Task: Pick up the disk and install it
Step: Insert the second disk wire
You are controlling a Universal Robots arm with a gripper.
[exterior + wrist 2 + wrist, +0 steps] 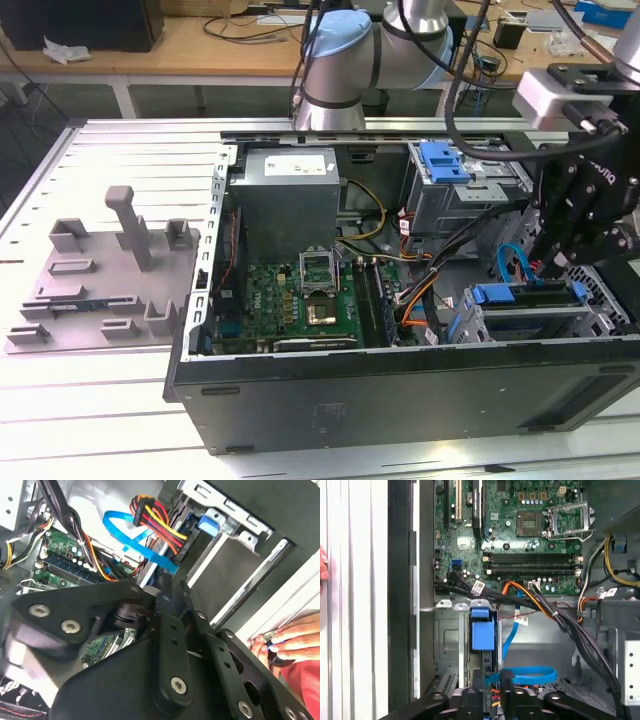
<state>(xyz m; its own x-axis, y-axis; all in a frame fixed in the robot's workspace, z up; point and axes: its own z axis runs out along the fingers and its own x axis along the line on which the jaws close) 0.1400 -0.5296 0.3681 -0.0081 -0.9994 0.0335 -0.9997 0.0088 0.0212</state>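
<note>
The disk stands on edge in the lower drive cage at the exterior view's right end of the open computer case; its blue carrier rim faces up over a silver side. In the first wrist view the disk's blue carrier end sits in the grey cage slot. My gripper hangs straight over the disk's right part, its tip right at the carrier rim. In the first wrist view my gripper sits over the same slot. Whether it grips the disk is hidden.
A blue bracket tops the upper grey drive cage. A looped blue data cable and bundled power wires lie close to the gripper. A person's hands are well clear of the case. A grey fixture sits at the exterior view's left.
</note>
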